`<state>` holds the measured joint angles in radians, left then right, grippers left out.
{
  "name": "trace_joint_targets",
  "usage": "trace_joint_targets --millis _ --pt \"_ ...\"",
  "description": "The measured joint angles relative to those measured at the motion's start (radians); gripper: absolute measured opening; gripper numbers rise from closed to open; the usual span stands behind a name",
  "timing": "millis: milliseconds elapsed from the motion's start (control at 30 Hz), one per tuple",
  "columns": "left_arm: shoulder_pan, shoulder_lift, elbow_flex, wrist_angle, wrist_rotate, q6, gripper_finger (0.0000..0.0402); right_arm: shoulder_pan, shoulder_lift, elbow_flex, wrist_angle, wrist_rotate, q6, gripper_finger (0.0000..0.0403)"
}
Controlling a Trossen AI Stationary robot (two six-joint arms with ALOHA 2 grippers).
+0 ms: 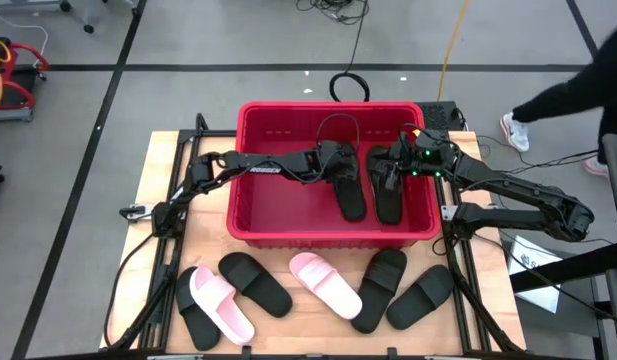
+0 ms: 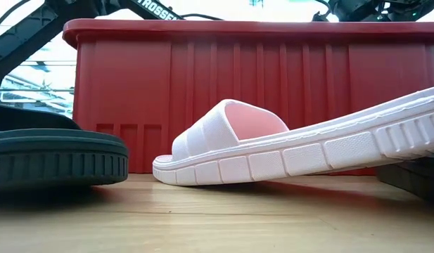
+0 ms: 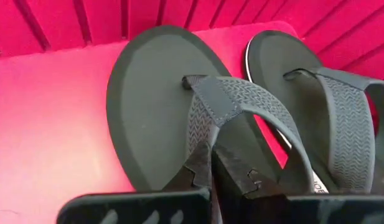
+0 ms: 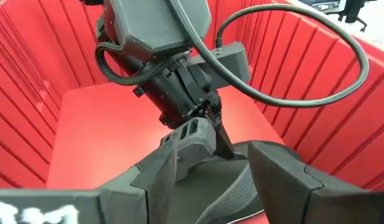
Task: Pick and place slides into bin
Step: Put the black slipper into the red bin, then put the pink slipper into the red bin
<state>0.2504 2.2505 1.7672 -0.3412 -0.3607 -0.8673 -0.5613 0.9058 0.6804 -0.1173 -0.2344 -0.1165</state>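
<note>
The red bin (image 1: 328, 108) stands in the middle of the table. Two dark sandals with grey patterned straps lie side by side on its floor: one (image 3: 148, 112) under my left gripper (image 3: 213, 168), the other (image 3: 316, 81) beside it, toward the table's right. My left gripper (image 1: 338, 165) reaches in from the left and is shut on the first sandal's strap. My right gripper (image 4: 213, 171) is open over the second sandal (image 1: 389, 195), with its fingers well above its strap (image 4: 234, 186). The right fingers do not touch that strap. My left gripper pinches the grey strap (image 3: 207, 134) of the left-hand sandal between its two fingers, a little behind the toe post. The fingers (image 4: 193, 134) come from above, slanting down. The sandal lies flat with its sole on the bin floor.
On the table in front of the bin lie several black slides (image 1: 253, 282) and two pale pink ones (image 1: 326, 284) (image 1: 224, 305), one of which rests on a black slide. In the low view a pink slide (image 2: 273, 147) lies before the bin wall (image 2: 273, 84). A person (image 1: 578, 90) stands at the far right.
</note>
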Motion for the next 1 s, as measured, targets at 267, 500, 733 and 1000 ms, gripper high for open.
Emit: trace_joint_targets --millis 267,500,733,1000 --pt "0.004 0.001 0.0 0.059 0.053 0.059 0.0012 0.0 0.0 0.0 0.0 0.0 0.0 0.0186" --pt "0.007 0.002 0.0 0.063 0.034 0.048 0.0042 0.0 0.0 0.0 0.0 0.001 0.0 0.0185" --pt "0.011 0.002 0.0 0.062 0.036 0.047 0.0101 0.0 0.0 0.0 0.0 0.001 0.0 0.0186" --pt "0.038 -0.005 0.0 0.058 0.117 0.186 0.0148 0.0 0.0 0.0 0.0 0.002 0.0 0.0183"
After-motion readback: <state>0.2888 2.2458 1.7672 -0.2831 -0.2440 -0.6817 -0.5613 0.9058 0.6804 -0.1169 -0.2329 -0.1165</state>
